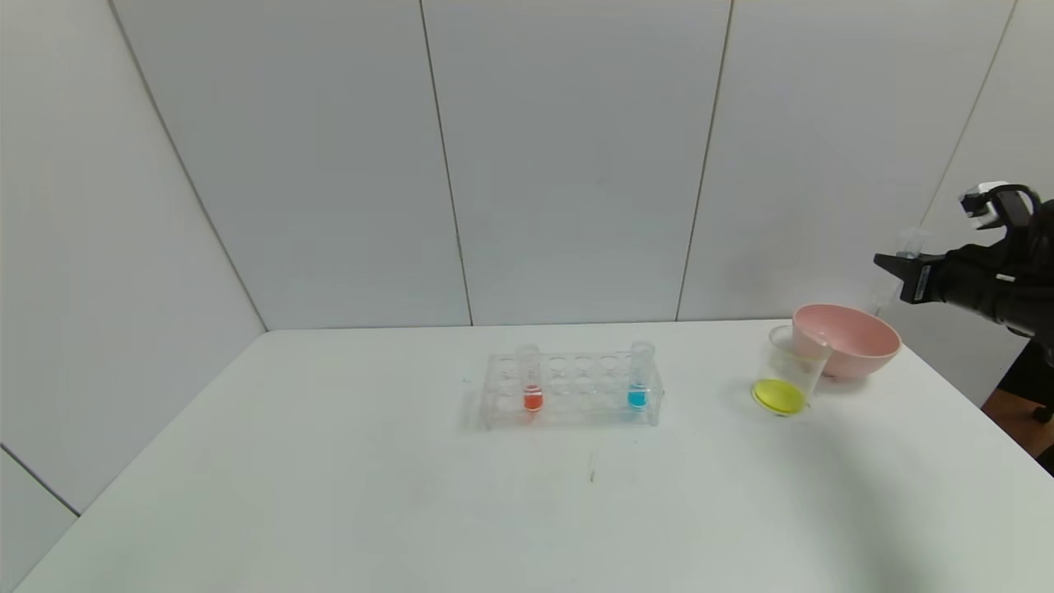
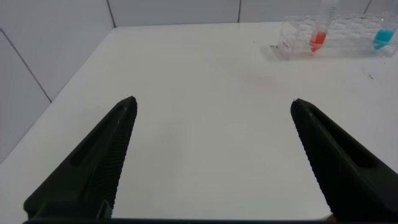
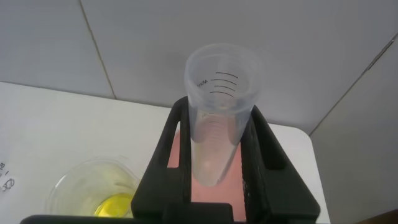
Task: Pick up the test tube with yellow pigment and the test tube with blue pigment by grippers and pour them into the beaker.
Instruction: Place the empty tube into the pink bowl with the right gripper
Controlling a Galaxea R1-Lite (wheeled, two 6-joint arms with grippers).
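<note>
— How is the right claw [image 3: 217, 171] seen?

— It is clamped on a clear test tube [image 3: 219, 112], held up high at the right, above and beyond the pink bowl [image 1: 856, 346]. In the head view the right claw [image 1: 906, 272] is seen against the wall, with the tube [image 1: 908, 244] poking up from it.

— Is any writing to be read on the tube?

— Black graduation lines are printed near its mouth, with tiny figures beside them that cannot be read. No liquid is seen inside; the tube appears emptied.

— And the left claw [image 2: 211, 124]?

— Its two black fingers are spread wide apart over bare surface, with nothing between them.

— Where is the test tube with blue pigment [image 1: 639, 380]?

— It is stood upright at the right end of the clear tube rack [image 1: 572, 391], bright blue liquid at its rounded bottom. A red-liquid tube [image 1: 531, 383] is stood near the rack's left end, with vacant holes between the two.

— The beaker [image 1: 789, 375]?

— It is set on the surface, just in front of the pink bowl and right of the rack. Yellow liquid [image 1: 778, 397] is pooled in its bottom.

— The room?

— A white surface [image 1: 329, 494] is backed by pale grey wall panels [image 1: 576, 156] divided by thin seams.
</note>
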